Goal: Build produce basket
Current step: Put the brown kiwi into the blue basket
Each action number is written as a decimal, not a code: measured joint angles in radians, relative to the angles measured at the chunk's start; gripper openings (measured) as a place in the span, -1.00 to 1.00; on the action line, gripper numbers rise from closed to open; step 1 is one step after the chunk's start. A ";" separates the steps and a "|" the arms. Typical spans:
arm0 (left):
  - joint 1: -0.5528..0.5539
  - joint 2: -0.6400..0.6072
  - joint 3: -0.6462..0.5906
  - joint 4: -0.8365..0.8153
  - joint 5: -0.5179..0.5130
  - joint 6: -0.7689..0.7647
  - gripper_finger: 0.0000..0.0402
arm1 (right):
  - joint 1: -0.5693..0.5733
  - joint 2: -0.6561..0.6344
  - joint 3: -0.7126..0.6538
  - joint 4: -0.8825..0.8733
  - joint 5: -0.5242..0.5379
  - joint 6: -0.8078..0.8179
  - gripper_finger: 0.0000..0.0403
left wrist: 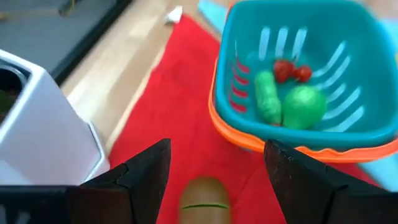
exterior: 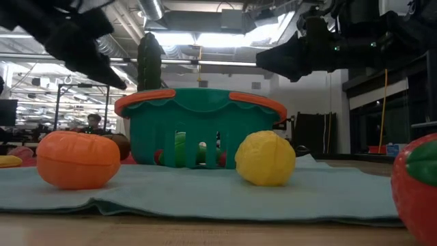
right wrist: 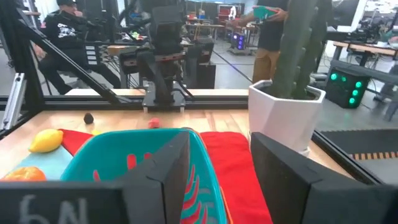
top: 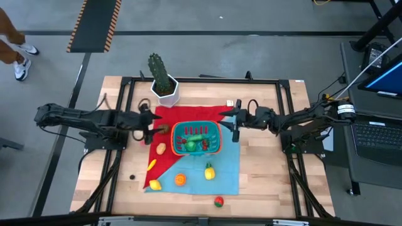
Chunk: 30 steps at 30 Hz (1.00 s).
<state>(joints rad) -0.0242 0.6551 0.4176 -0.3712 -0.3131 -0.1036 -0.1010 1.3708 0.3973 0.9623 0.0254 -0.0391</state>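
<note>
The teal basket with its orange-red rim stands on a red and a teal cloth. A green pod, a green fruit and red pieces lie inside it. My left gripper hovers open at the basket's left, its fingers either side of a brown produce piece lying on the red cloth. My right gripper is open above the basket's right rim. An orange fruit, a yellow fruit and a red one lie nearer the front.
A white hexagonal pot with a cactus stands at the far left of the cloths, close behind my left gripper. More small produce and a yellow piece lie left of the basket. People stand in the room beyond the table.
</note>
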 joint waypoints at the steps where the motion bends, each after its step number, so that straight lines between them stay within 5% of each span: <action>1: 0.011 0.036 0.022 -0.015 0.015 0.000 0.25 | 0.000 0.000 0.000 -0.001 0.000 0.007 -0.14; 12: 0.106 0.292 0.162 -0.098 0.071 0.003 0.25 | 0.000 0.000 0.000 -0.026 0.000 0.011 -0.14; 30: 0.143 0.310 0.162 -0.184 0.102 -0.016 0.45 | 0.000 0.000 0.000 -0.050 0.000 0.011 -0.14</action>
<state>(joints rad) 0.1184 0.9649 0.5800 -0.5552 -0.2108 -0.1197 -0.1009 1.3712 0.3977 0.9119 0.0250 -0.0279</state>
